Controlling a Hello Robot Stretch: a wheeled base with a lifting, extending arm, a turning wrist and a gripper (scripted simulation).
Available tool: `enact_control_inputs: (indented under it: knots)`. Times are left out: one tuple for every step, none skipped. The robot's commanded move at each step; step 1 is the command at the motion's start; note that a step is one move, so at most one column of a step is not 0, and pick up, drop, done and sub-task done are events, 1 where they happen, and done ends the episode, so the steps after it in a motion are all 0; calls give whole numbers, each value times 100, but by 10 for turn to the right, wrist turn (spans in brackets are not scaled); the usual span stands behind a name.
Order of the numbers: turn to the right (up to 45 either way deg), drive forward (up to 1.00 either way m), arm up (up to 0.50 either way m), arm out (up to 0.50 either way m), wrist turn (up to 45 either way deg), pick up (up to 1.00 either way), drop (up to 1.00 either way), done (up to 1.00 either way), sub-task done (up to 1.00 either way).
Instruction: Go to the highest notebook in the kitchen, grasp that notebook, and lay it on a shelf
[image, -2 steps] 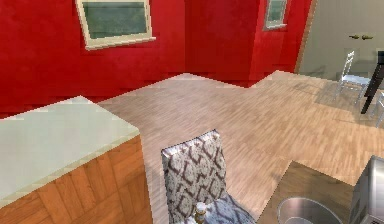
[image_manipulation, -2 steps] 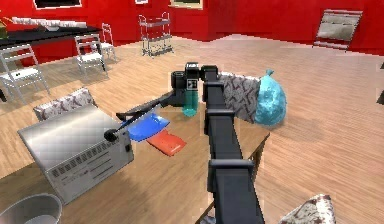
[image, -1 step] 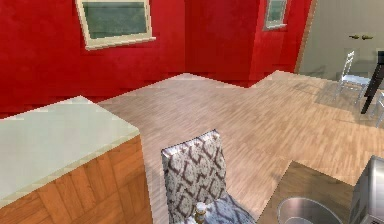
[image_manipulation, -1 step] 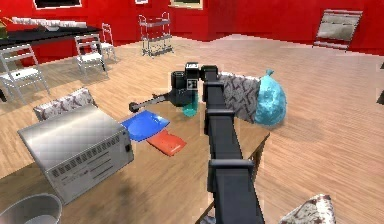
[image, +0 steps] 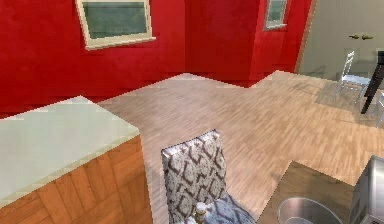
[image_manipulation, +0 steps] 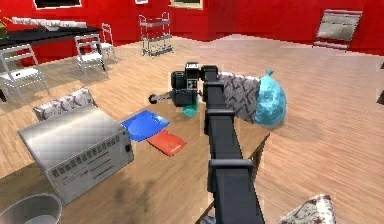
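Two notebooks lie flat on the wooden counter (image_manipulation: 150, 185). The blue notebook (image_manipulation: 145, 125) is thin with a plain, bright cover. Just near and right of it is the red notebook (image_manipulation: 167, 145), smaller and orange-red. Which of the two sits higher I cannot tell.

Also on the counter are one grey boxy appliance (image_manipulation: 78, 150) at the near left and one metal bowl (image_manipulation: 30, 210) at the near left corner. One small teal thing (image_manipulation: 190, 110) sits beside the arm (image_manipulation: 228, 150), and one blue-green bag (image_manipulation: 272, 100) stands at the far right edge.

There are three patterned chairs around the counter: one on the left (image_manipulation: 65, 105), one past the arm (image_manipulation: 240, 92) and one at the near right (image_manipulation: 315, 210). Three white chairs (image_manipulation: 20, 65) (image_manipulation: 90, 50) and one wire cart (image_manipulation: 155, 35) stand far off.

The room has red walls and a pale plank floor (image: 250, 110). In the forward view, two framed pictures (image: 115, 20) (image: 276, 12) hang on the walls, and a pale-topped cabinet (image: 60, 140) stands at the near left.

The fingers (image_manipulation: 160, 97) reach left, just beyond the blue notebook. I cannot tell whether they are apart or together, or whether they hold anything.
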Motion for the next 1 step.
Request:
enact_control_inputs:
  knots:
    - [0, 0, -30, 0, 0, 0, 0, 0, 0]
